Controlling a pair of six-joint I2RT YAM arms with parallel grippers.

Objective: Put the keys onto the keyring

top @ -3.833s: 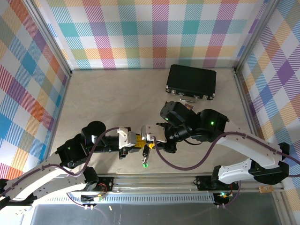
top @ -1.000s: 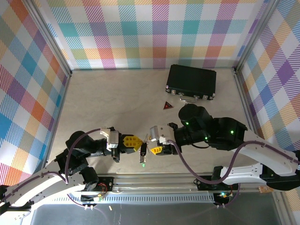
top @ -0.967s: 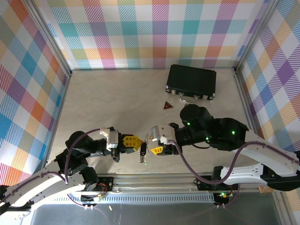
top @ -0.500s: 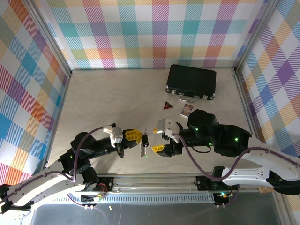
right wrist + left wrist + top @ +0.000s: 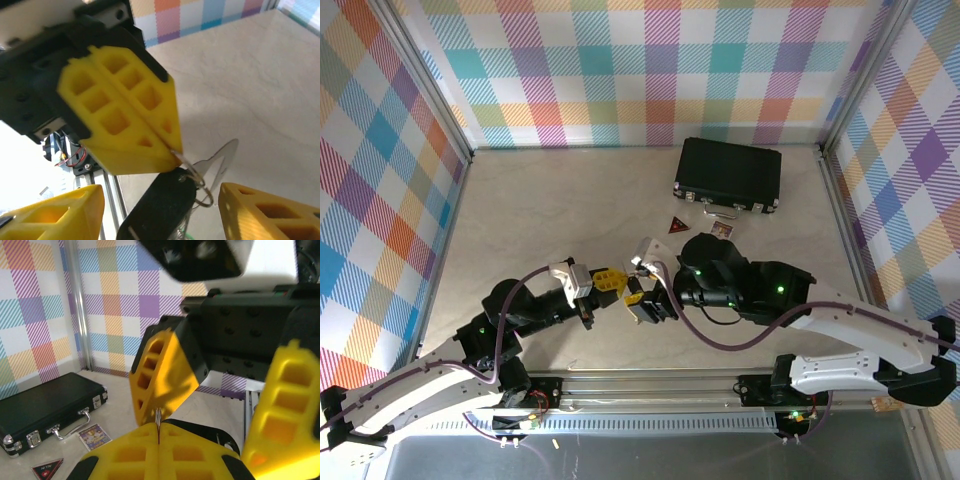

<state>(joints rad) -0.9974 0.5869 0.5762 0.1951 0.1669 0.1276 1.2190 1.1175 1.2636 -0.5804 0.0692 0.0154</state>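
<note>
Two arms meet tip to tip high over the near half of the desk. The right arm, the bulkier of the pair from overhead, sweeps in from the near right corner and bends leftward, bringing the right end effector face to face with its partner. The left arm climbs from the near left corner in a shallower arc, its forearm running rightward to the left end effector.

The pale, stone-patterned desk is boxed in on three sides by plaid walls of pink, teal, orange and purple. A metal rail runs along the near edge, in front of both end effectors.

A black case lies flat well beyond the right end effector, handle towards it. Between the case and that end effector sit a small patterned card and, to the card's left, a dark red triangle, both lying flat and apart from each other.

At the meeting point, the left end effector's yellow fingers are pressed together, pinching the thin silvery keyring at their very tips. A black-headed key hangs from the ring just below those tips, with a bare silver key blade beside it. The right end effector's fingers are spread, one on either side of the hanging keys, touching neither.
</note>
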